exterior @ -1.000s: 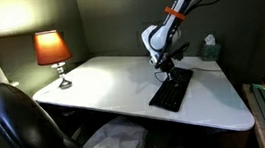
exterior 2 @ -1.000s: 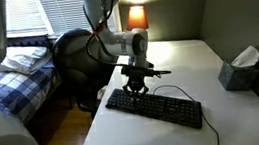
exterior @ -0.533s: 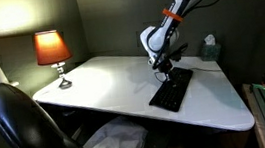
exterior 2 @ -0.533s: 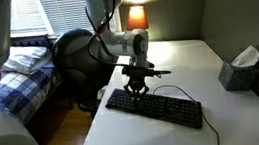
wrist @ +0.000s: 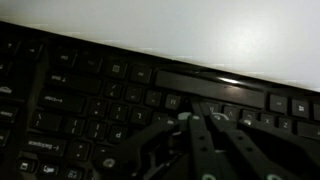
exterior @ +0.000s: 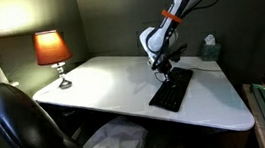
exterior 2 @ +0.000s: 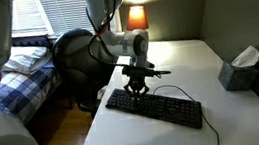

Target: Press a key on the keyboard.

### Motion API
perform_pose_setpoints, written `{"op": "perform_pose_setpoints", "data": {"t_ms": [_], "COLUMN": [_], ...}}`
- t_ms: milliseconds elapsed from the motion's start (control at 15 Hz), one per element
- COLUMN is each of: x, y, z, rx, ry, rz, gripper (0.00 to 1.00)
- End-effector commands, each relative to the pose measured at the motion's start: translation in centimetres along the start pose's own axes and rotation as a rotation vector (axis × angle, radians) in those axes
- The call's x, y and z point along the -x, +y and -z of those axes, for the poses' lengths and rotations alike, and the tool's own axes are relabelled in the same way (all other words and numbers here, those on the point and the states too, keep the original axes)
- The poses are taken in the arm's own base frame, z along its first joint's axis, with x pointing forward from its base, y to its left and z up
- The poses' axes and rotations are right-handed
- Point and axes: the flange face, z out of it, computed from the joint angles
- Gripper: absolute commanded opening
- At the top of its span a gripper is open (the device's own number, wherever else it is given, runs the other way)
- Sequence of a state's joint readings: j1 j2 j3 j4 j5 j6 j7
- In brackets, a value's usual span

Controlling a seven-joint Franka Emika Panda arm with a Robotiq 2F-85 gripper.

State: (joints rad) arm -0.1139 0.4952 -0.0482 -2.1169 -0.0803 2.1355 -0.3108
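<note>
The flat black keyboard lies on the white desk in both exterior views (exterior: 171,89) (exterior 2: 159,107), with a thin dark cable trailing off it. My gripper (exterior: 164,72) (exterior 2: 138,89) points at a slant down onto the keyboard's end nearer the lamp, its fingertips at the keys. In the wrist view the keyboard (wrist: 90,100) fills the lower part of the frame and the gripper's dark fingers (wrist: 192,118) are shut together, their tips on the key rows just below the space bar. Nothing is held between the fingers.
A lit lamp (exterior: 52,51) (exterior 2: 136,17) stands at the desk's far corner. A tissue box (exterior: 208,47) (exterior 2: 240,68) sits near the wall. A black office chair (exterior: 23,127) stands at the desk edge. A bed (exterior 2: 14,78) lies beyond.
</note>
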Motion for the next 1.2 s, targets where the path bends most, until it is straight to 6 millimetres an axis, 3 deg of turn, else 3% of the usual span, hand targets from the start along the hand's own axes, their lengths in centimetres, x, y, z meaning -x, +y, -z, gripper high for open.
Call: {"op": "perform_pose_setpoints", "data": {"t_ms": [0, 1133], "x": [-0.68, -1.17], "y": [0.02, 0.43], "z": [-0.55, -1.07], "rx": [-0.008, -0.025], "ry": [-0.007, -0.029], "rz": [-0.02, -0.049], "gripper": [0.0, 0.0]}}
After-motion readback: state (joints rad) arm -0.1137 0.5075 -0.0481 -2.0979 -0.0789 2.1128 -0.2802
